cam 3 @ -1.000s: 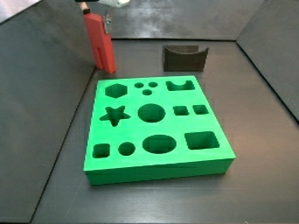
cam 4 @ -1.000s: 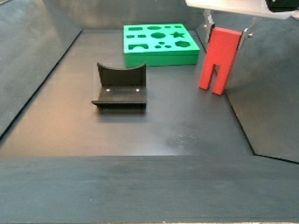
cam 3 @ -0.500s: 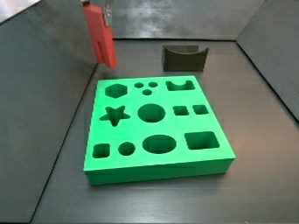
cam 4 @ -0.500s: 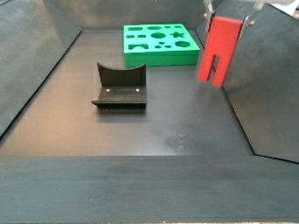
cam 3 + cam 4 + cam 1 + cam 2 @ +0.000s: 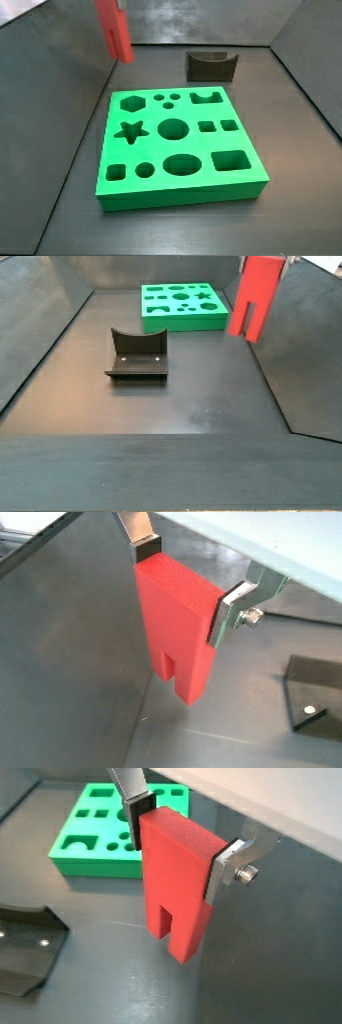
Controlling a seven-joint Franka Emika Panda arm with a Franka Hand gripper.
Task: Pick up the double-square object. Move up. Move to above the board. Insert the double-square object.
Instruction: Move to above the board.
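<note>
Two silver finger plates [image 5: 247, 605] of the gripper [image 5: 191, 578] pinch the tall red-orange plastic double-square object [image 5: 181, 627] at its upper part in a wrist view, its two square prongs pointing down above the dark floor. In a wrist view the gripper [image 5: 183, 833] clamps the same block [image 5: 181, 888], with the large flat bright green board [image 5: 112, 827] of cut-out holes beyond and well apart. In a side view the block [image 5: 114, 30] hangs in the air past the board's [image 5: 177, 181] far left corner; the small dark block with a concave top [image 5: 210, 66] sits behind the board. In a side view the block [image 5: 254, 298] hangs beside the board [image 5: 183, 318].
</note>
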